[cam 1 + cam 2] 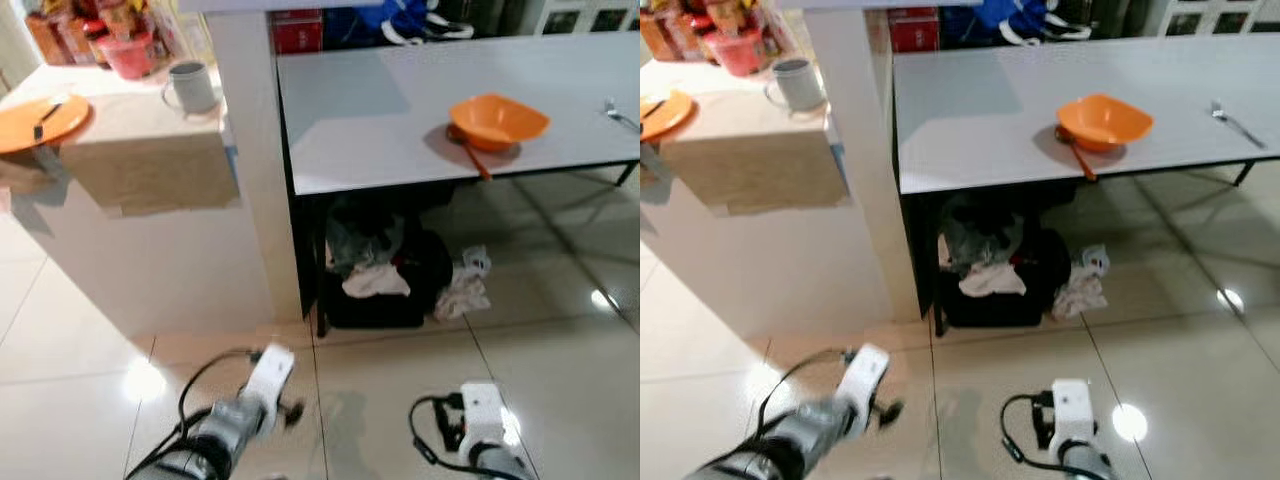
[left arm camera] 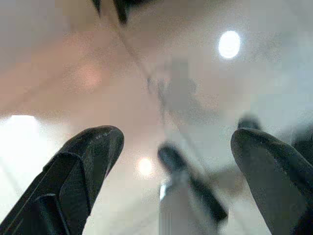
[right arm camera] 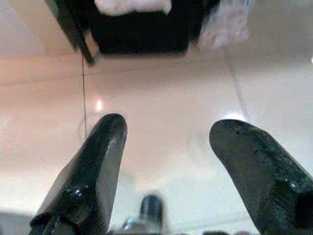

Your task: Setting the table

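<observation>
A: The left gripper (image 2: 171, 161) hangs low over the tiled floor (image 1: 80, 360), its two black fingers spread wide with nothing between them. The right gripper (image 3: 168, 147) is the same: parted, empty, pointed at the floor.

B: And the table things?

A: An orange bowl (image 1: 497, 119) sits on the grey table (image 1: 380, 120), a spoon (image 1: 468, 150) lying against its near side, a fork (image 1: 1237, 124) well apart toward the right edge. On the counter (image 1: 140, 140) to the left lie an orange plate (image 1: 38, 121) and a grey mug (image 1: 190, 86).

B: What might go wrong?

A: Probably the approach. The dark bag and cloths (image 1: 385, 275) under the table could catch the robot's feet, and the plate lies close to the counter's edge, so a clumsy reach could knock it off.
</observation>
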Tool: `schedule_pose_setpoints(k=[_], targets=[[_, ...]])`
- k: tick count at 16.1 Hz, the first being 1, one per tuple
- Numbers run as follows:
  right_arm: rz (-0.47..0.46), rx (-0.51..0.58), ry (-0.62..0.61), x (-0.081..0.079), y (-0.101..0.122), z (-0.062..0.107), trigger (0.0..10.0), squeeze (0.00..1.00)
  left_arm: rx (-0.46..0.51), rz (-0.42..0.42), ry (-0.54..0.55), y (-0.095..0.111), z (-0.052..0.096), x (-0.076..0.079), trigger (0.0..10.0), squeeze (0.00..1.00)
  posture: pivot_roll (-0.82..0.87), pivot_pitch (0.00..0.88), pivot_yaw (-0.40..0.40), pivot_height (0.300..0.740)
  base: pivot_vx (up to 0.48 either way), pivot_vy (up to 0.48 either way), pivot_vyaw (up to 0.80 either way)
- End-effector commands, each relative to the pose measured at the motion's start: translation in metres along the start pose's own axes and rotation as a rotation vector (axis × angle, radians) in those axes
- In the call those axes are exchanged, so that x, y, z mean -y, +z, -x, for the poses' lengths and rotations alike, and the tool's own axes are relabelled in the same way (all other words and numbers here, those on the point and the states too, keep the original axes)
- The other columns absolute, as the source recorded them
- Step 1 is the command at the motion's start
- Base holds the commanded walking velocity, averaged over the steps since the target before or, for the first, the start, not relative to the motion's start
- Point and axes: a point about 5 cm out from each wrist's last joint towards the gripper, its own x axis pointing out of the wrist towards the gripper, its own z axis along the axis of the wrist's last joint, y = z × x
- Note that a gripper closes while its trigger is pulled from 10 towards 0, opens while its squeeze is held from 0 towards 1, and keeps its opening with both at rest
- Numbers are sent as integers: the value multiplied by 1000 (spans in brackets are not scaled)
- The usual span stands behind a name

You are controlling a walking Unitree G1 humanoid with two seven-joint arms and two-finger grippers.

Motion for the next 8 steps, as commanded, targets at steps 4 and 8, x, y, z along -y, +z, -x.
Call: schedule_pose_setpoints(k=[4, 8], targets=[[-62, -113, -32, 2, -18, 3, 10000, 0, -42, 16, 18, -11, 0, 1, 10000, 0, -40, 0, 85, 740, 0, 0, 0], [-53, -115, -24, 2, -14, 1, 10000, 0, -52, 27, 56, -14, 1, -5, 10000, 0, -48, 0, 80, 740, 0, 0, 0]])
